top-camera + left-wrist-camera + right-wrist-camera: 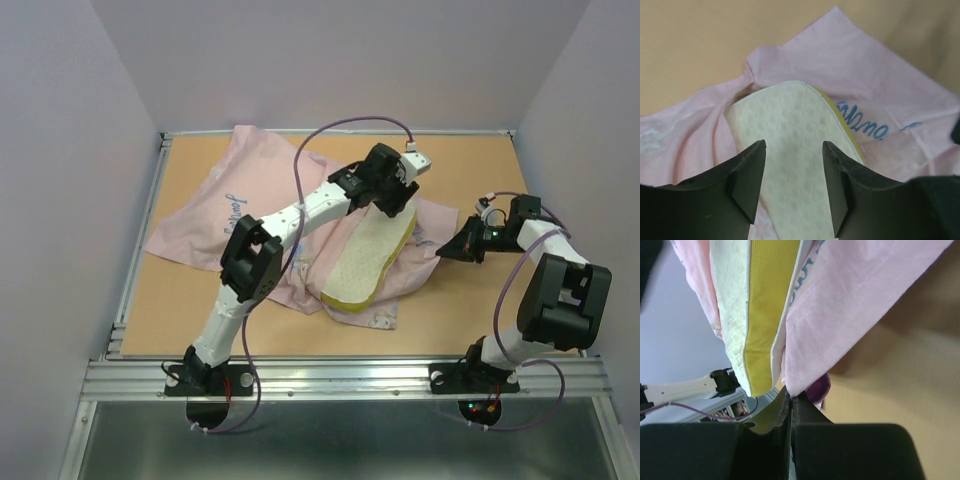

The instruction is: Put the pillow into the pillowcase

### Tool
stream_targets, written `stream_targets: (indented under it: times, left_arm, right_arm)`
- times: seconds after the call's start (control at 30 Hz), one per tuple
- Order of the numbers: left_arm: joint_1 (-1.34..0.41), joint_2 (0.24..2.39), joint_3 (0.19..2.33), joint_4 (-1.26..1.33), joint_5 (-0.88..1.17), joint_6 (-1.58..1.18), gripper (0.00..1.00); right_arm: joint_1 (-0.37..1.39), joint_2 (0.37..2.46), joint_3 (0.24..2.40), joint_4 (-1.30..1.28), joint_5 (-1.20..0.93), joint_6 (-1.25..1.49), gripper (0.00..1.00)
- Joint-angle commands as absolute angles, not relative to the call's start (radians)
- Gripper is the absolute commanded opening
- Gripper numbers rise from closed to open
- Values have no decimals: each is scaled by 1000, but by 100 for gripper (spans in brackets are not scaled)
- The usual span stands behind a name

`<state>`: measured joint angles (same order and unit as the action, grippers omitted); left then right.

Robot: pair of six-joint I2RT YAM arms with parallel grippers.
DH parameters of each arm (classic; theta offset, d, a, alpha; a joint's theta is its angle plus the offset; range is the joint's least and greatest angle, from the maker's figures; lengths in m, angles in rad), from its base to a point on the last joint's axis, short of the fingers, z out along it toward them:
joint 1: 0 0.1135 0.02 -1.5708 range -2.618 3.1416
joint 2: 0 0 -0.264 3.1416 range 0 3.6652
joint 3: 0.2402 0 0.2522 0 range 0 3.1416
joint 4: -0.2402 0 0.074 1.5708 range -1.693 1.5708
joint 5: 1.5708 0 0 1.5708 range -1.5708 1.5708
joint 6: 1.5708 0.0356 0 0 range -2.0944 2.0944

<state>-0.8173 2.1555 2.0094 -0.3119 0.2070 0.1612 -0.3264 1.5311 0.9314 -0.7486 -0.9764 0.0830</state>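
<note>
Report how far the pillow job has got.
Done: the thick cream-white dotted pillow lies on top of the thin pale-pink fabric pillowcase. In hand: right gripper pinches its edge; left gripper hangs open over the pillow. Left: most of the pillow lies uncovered.

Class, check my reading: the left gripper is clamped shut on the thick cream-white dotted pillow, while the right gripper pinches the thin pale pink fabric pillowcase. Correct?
Not quite. The left gripper is open, jaws apart over the thick cream-white dotted pillow, as the left wrist view shows. The right gripper does pinch the thin pale pink fabric pillowcase.
</note>
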Motion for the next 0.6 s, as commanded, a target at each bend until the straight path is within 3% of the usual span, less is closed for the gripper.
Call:
stream_targets:
  times: [0.0, 0.1, 0.13, 0.27, 0.43, 0.47, 0.53, 0.57]
  left_arm:
    - [-839, 2272, 2040, -446, 126, 186, 53]
    - [-844, 2335, 2005, -498, -59, 224, 28]
    - [-836, 2351, 1988, -515, -114, 238, 15]
    - [-709, 2364, 1914, -440, -365, 273, 0]
    - [-630, 2372, 2017, -474, -381, 328, 0]
    - [-635, 2324, 2008, -474, -292, 359, 2]
    - [-655, 2263, 2003, -500, -195, 364, 14]
    - [-681, 2197, 2003, -512, -89, 379, 29]
  right_arm:
    - [-322, 1468, 917, -753, -1022, 74, 0]
    - [-328, 1437, 937, -762, -1046, 80, 1]
    - [-346, 1392, 949, -775, -1070, 75, 1]
    - [-359, 1327, 983, -831, -1087, 72, 1]
    - [-359, 1348, 971, -850, -1114, 40, 1]
    - [-359, 1371, 965, -847, -1118, 37, 1]
    - [-359, 1397, 957, -842, -1127, 37, 1]
    - [-359, 1420, 954, -836, -1127, 37, 0]
